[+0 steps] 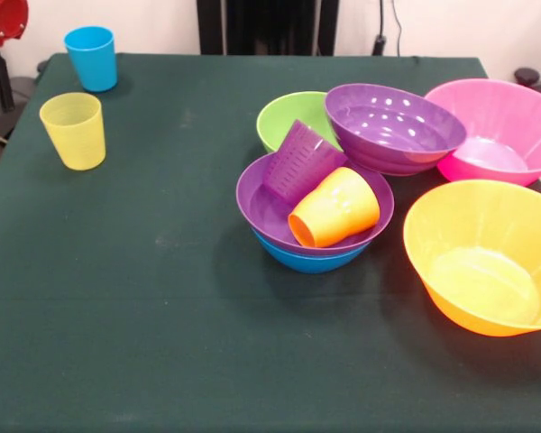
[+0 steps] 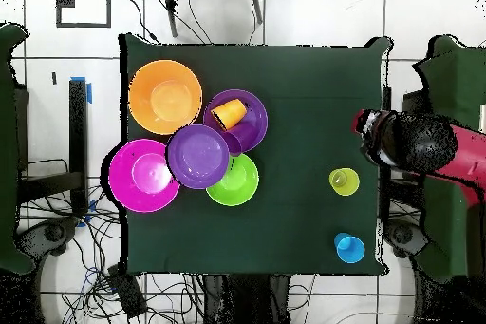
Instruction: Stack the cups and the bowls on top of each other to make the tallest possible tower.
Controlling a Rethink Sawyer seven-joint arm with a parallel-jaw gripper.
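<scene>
Cloth [image 1: 144, 298] of dark green lay bare along the near edge. The first thing on it was the large orange bowl [image 1: 487, 257], upright and on its own at one side, apart from the pile.

Beside it stood the tower as it then was: the blue bowl [image 1: 311, 260] lowest, with the nested purple bowl [image 1: 270, 212] seated in it. Inside lay the orange cup [image 1: 335, 209] on its side, base toward the camera, and the purple cup [image 1: 302, 162] tilted against the rim. I judged both had tumbled or been dropped rather than been set, so they added little height.

Behind came the green bowl [image 1: 288, 117]. The second purple bowl [image 1: 392, 126] sat tilted, seemingly propped on the green bowl and the pink bowl [image 1: 496, 117], which would explain its lean. All three were upright-mouthed and unstacked.

Well apart, across the table, the yellow cup [image 1: 73, 131] stood mouth up and the blue cup [image 1: 91, 58] farther back near the corner.

The arm [image 2: 418, 144] was drawn back off that side of the table, its gripper [image 2: 368, 130] near the table's edge, over nothing. Whether it was open or closed could not be told. The task looked barely begun.
</scene>
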